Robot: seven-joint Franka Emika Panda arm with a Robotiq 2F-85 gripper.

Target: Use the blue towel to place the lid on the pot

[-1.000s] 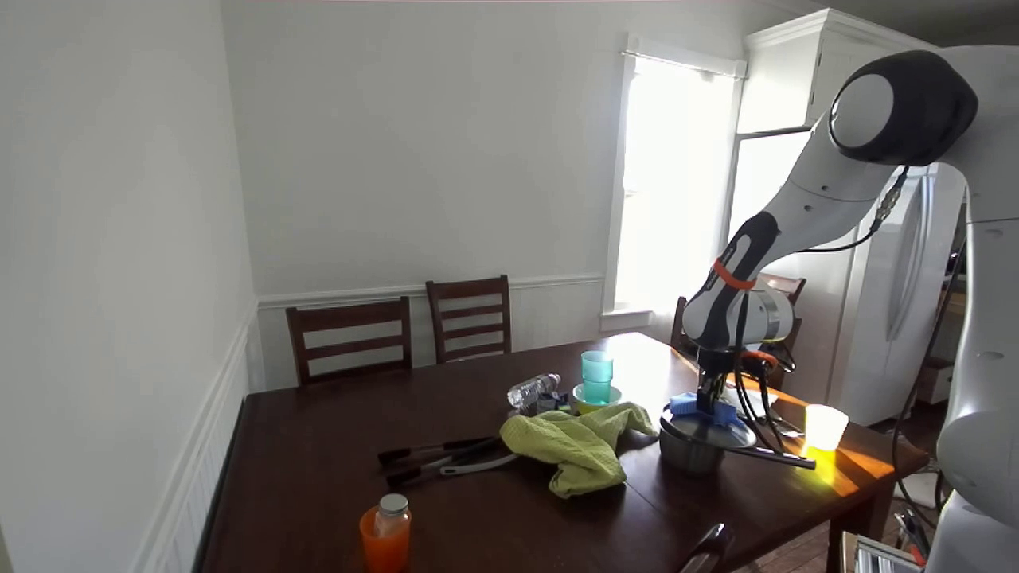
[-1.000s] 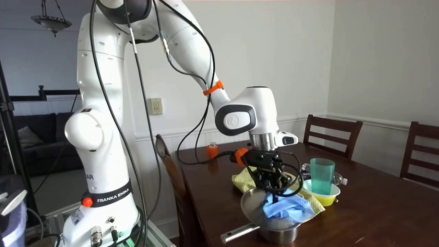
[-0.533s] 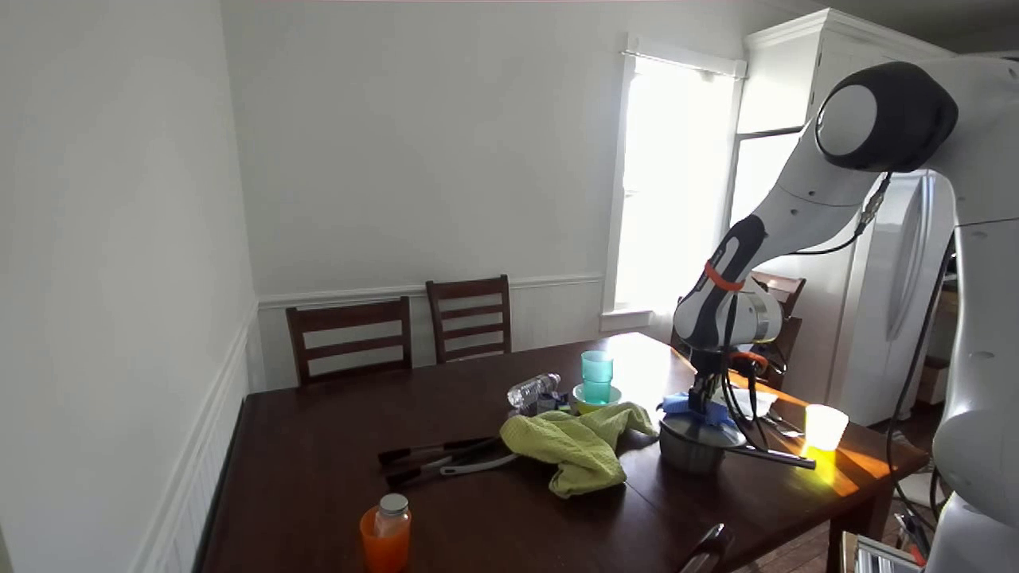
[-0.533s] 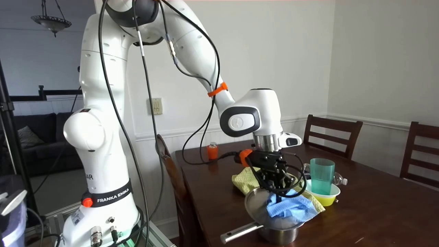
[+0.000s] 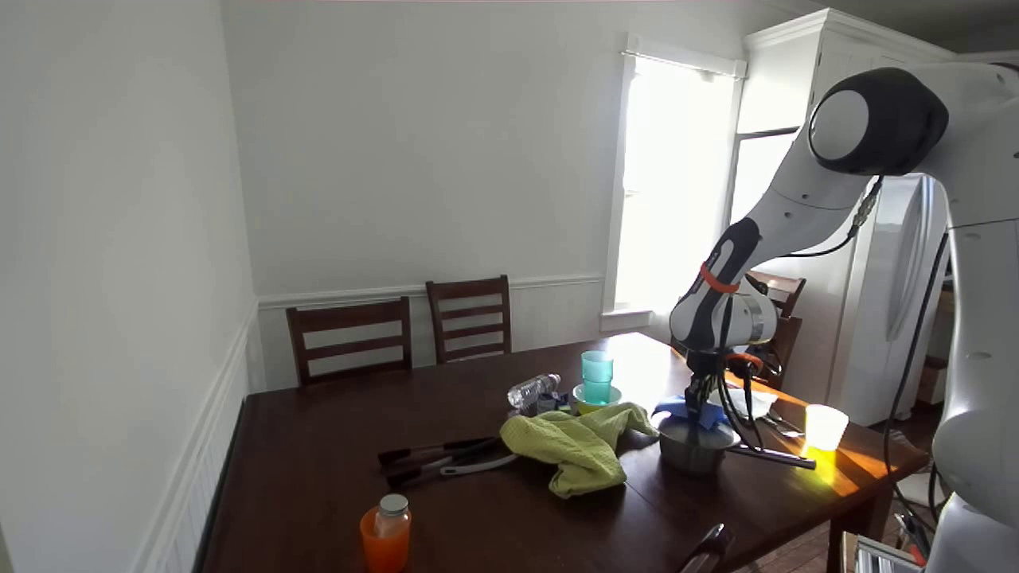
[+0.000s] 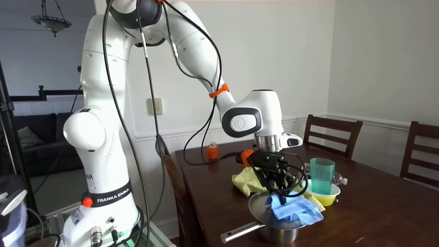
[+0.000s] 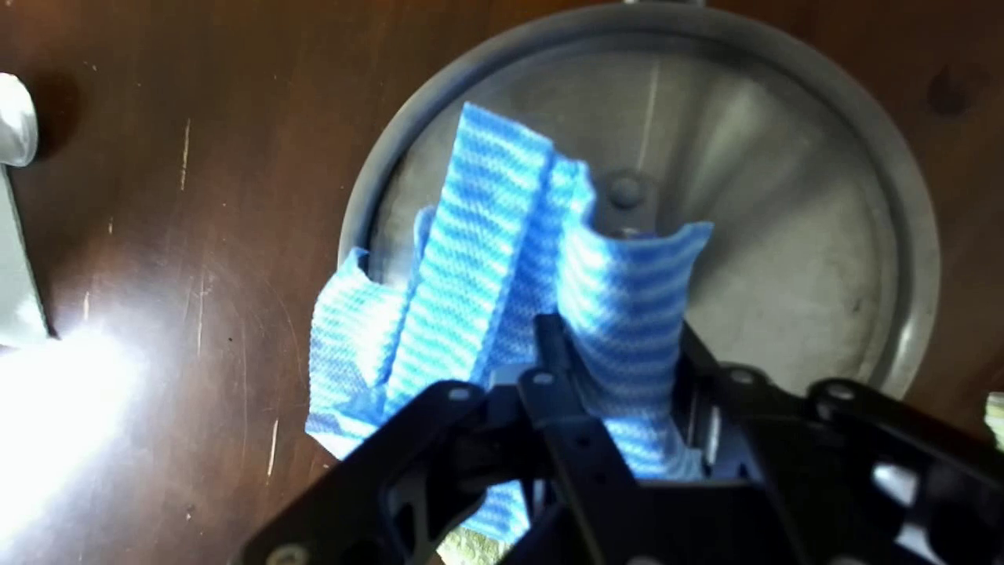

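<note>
My gripper points down over the pot and is partly open around a bunched fold of the blue towel. The gripper shows in both exterior views (image 5: 695, 419) (image 6: 282, 199) and in the wrist view (image 7: 618, 333). The blue towel (image 6: 300, 210) drapes over part of the round metal lid (image 6: 258, 205); in the wrist view the towel (image 7: 471, 259) covers part of the lid's middle. The lid (image 7: 808, 290) lies over the steel pot (image 6: 279, 236), looking slightly tilted in an exterior view. The lid's handle shows partly between the towel's folds. Whether the lid touches the rim all round cannot be told.
The pot's long handle (image 6: 240, 233) sticks out to one side. A yellow-green cloth (image 5: 565, 450) lies beside the pot. Near it are a teal cup (image 5: 597, 376), a plastic bottle (image 5: 533, 390) and dark utensils (image 5: 434, 454). A pale cup (image 5: 825, 427) stands near the table edge.
The gripper, towel and lid have shifted together slightly, to the right in an exterior view, bringing the lid more squarely over the pot. The pot has not moved.
</note>
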